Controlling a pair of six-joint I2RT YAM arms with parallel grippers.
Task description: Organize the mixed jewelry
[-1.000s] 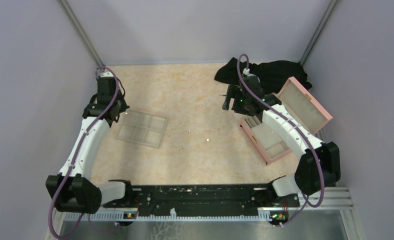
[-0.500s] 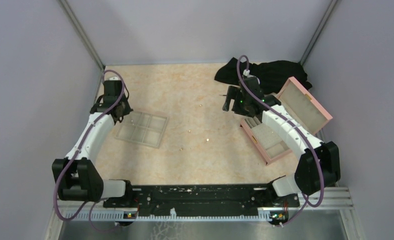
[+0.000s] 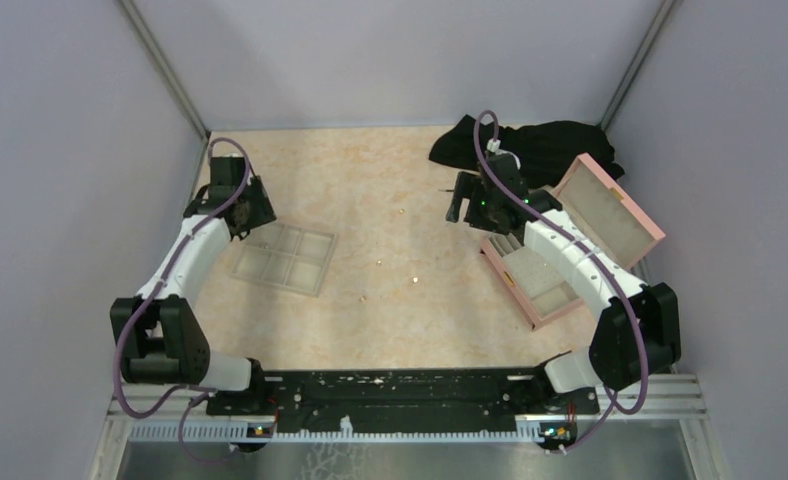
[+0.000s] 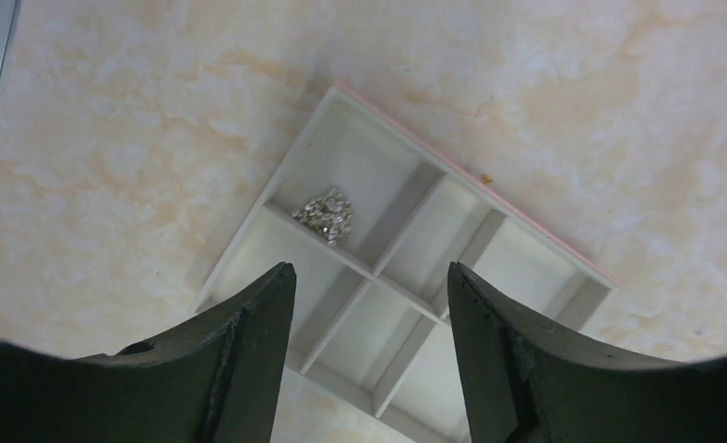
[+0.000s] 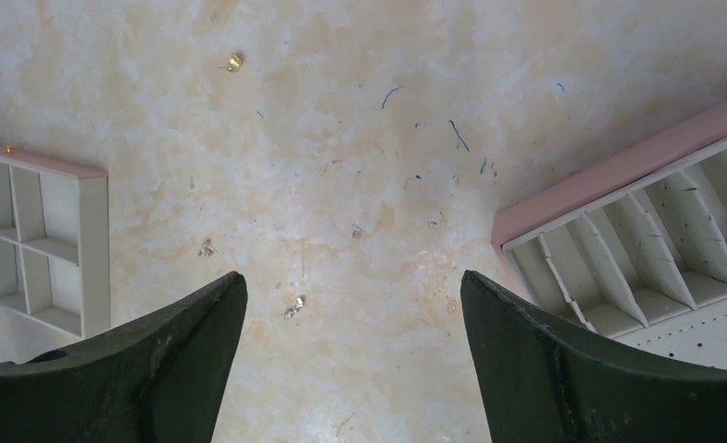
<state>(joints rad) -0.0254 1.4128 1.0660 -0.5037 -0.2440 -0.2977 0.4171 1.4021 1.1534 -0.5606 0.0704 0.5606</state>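
The mixed jewelry lies as tiny glinting specks on the marbled table: one [image 3: 402, 211] far, one [image 3: 382, 262] mid, one [image 3: 413, 280] nearer. A small silvery heap [image 4: 326, 214] sits in one compartment of the grey six-compartment tray [image 4: 489, 268]. My left gripper [image 4: 369, 272] hovers open above that tray [image 3: 283, 256], holding nothing. My right gripper [image 5: 352, 277] hangs open over bare table, a silver piece [image 5: 294, 307] just inside its left finger and a gold stud [image 5: 234, 62] farther off. Seen from above, the left gripper [image 3: 253, 205] is at the tray's far left corner and the right gripper [image 3: 462, 205] left of the pink box.
The pink hinged box [image 3: 535, 280] stands open at the right, lid [image 3: 608, 208] tilted back, its ribbed compartments [image 5: 637, 240] beside my right finger. A black cloth [image 3: 540, 140] lies at the far right corner. A gold speck [image 4: 486, 176] rests just outside the tray's pink-edged side.
My left arm has come down a little over the tray, and its jaws have gone from shut to open. The right arm has not moved.
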